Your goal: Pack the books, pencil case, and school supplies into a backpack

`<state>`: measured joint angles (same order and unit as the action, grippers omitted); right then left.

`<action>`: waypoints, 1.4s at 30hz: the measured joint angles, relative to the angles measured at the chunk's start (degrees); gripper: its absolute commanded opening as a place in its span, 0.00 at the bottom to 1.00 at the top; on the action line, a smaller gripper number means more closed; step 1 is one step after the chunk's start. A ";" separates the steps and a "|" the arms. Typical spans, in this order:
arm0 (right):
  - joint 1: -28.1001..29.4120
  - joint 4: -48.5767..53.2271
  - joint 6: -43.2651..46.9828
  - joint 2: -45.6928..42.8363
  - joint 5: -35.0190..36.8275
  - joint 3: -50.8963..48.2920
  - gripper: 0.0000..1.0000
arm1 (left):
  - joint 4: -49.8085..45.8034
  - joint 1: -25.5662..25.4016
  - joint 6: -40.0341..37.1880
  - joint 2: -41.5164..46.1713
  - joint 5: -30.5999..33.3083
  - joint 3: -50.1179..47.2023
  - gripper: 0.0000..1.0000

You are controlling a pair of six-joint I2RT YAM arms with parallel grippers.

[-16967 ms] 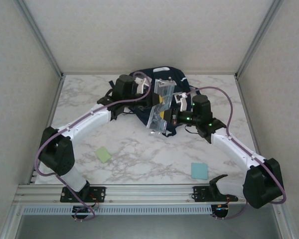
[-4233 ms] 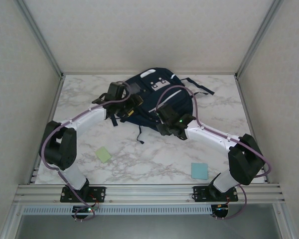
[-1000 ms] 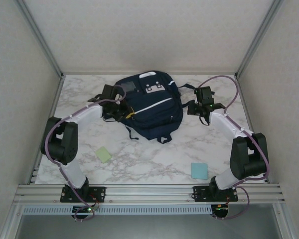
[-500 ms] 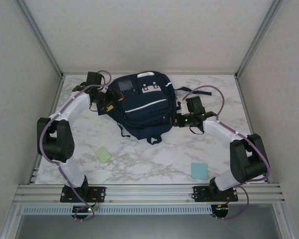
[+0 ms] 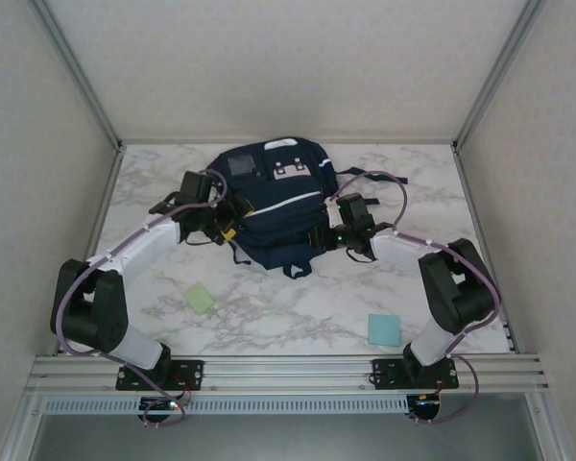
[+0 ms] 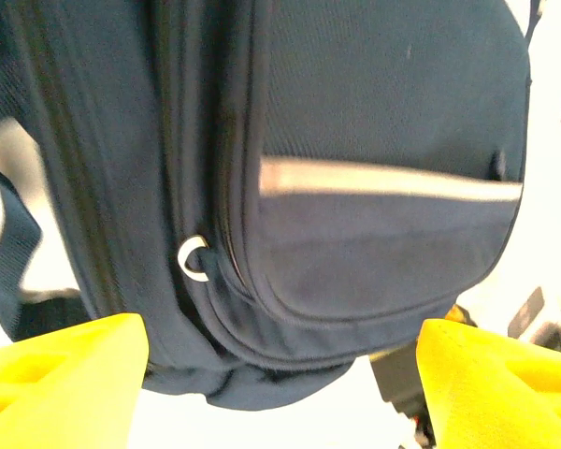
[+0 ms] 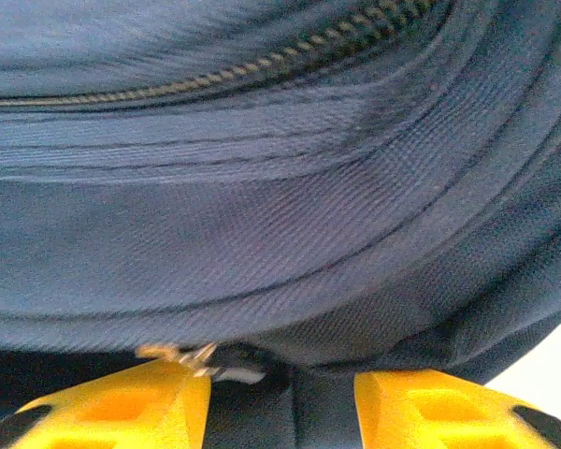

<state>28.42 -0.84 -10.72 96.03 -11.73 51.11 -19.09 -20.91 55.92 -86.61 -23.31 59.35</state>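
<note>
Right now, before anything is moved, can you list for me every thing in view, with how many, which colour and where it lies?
backpack: 1, navy blue with white stripes and grey and white patches, flat at the far middle of the table
green pad: 1, pale green, square, near left of the table, apart from the backpack
blue pad: 1, light blue, square, near right of the table
table: 1, white and grey marble pattern, under everything
left gripper: 1, yellow fingers, wide apart, at the backpack's left side
right gripper: 1, yellow fingers, apart, close against the backpack's right side by a zip
</note>
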 measured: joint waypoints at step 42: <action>3.72 14.27 -13.40 -2.84 -2.82 3.06 0.00 | 5.75 7.04 -1.70 -15.39 9.73 9.97 0.85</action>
<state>32.14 13.43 -24.12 93.19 -14.55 54.17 -13.34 -13.87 54.22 -102.00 -13.58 69.32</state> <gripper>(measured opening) 0.061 0.838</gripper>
